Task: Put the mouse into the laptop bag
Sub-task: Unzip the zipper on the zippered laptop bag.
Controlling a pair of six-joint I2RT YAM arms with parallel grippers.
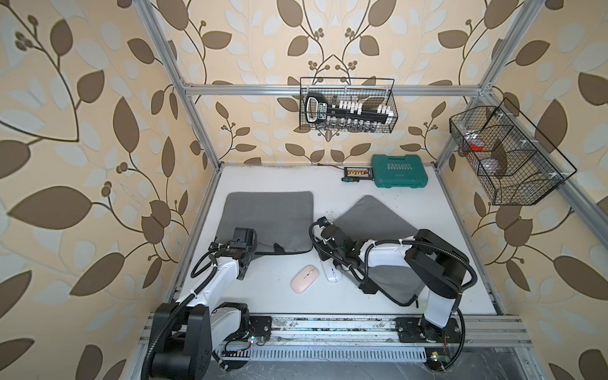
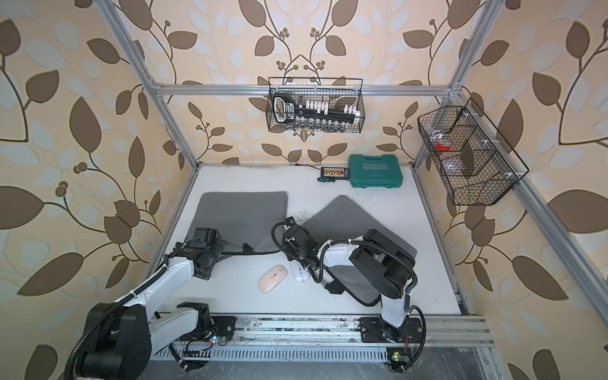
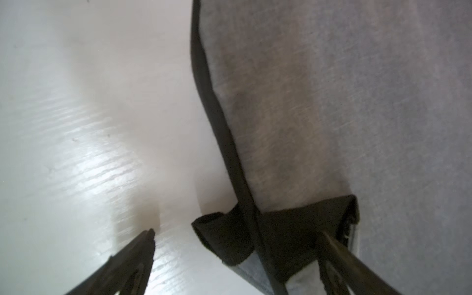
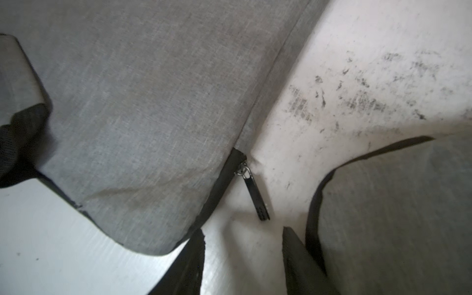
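Your right pincer [image 4: 242, 229] stands half spread with nothing between its tips. It sits low over the bench [image 1: 263, 286], so the zip pull [image 4: 256, 194] of the squared laptop bag [image 1: 266, 217] lies just ahead of it, apart from both fingers. That looks like a line-up to nip the pull and open the bag. Your left pincer [image 3: 236, 232] is spread wide astride the same bag's edge, with the black tab [image 3: 222, 237] between its fingers, probably to steady the bag against the tug. The slanted laptop bag [image 1: 371, 220] lies just beside one finger of the right pincer. The pink mouse [image 1: 305, 278] and white mouse [image 1: 333, 273] lie on the bench behind the right pincer, outside both bags; which one is meant, you cannot tell.
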